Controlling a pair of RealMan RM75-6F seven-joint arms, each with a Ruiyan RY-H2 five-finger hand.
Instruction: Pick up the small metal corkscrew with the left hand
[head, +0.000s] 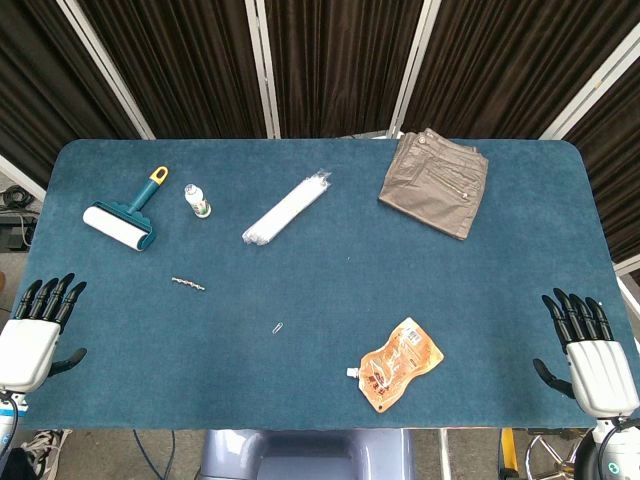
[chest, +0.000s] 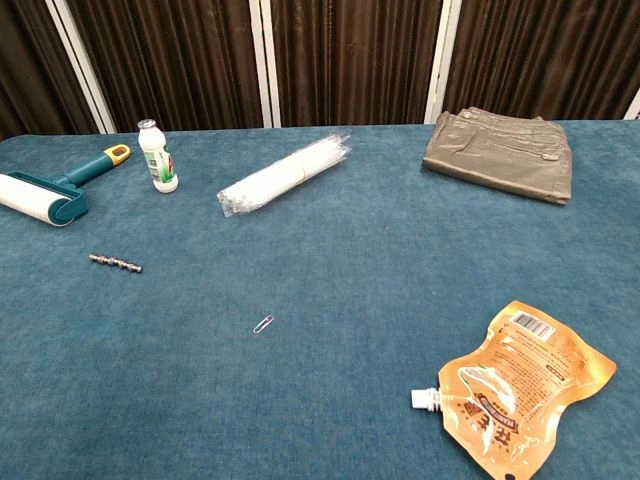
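The small metal corkscrew (head: 188, 284) is a thin twisted metal rod lying flat on the blue table, left of centre; the chest view shows the corkscrew (chest: 115, 263) at the left. My left hand (head: 35, 330) hovers at the table's left edge, fingers apart, holding nothing, well to the left of and nearer than the corkscrew. My right hand (head: 590, 348) is at the right edge, fingers spread and empty. Neither hand appears in the chest view.
A lint roller (head: 122, 218) and a small white bottle (head: 197, 201) lie beyond the corkscrew. A clear packet of white sticks (head: 287, 208) sits mid-table, folded khaki trousers (head: 434, 182) far right, an orange spout pouch (head: 400, 363) near front, a paper clip (head: 277, 327) centre.
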